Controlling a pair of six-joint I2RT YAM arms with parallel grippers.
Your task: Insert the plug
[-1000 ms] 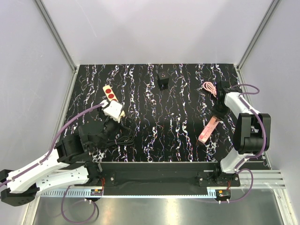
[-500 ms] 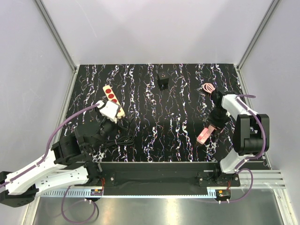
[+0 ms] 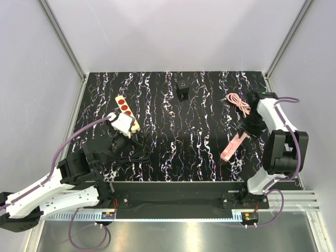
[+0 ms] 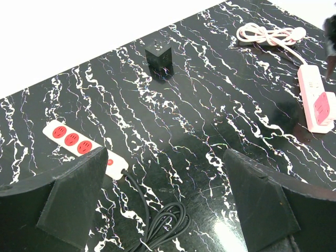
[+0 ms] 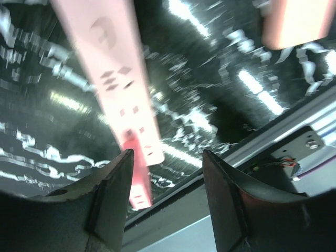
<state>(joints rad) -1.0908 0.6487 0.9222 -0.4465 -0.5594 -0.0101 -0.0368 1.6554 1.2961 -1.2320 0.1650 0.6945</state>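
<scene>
- At 4 o'clock from the centre of the black marbled table (image 3: 194,157), seen from the top camera, lies the pink power strip (image 3: 232,147). It lies flat and slanted, its far end aimed toward 1 o'clock.
- The right gripper (image 5: 167,173) hovers over that far end. Its fingers stand apart and the blurred strip runs beneath the gap, closer to the left-hand finger in the wrist view; nothing is clamped.
- At 2 o'clock the pink cord (image 3: 237,101) sits loosely coiled, one strand trailing down toward the strip. A pale lump at the coil's end looks like the plug (image 4: 299,32) — resting on the table, apart from both grippers.
- The left gripper (image 4: 165,157) hangs with its fingers spread wide and empty, near the cream power strip (image 3: 125,108) with three red sockets at 10 o'clock.
- A black cord (image 4: 160,228) leaves that cream strip and bunches into a coil at 8 o'clock.
- At 12 o'clock a small black cube adapter (image 3: 182,92) stands alone, well apart from both strips.
</scene>
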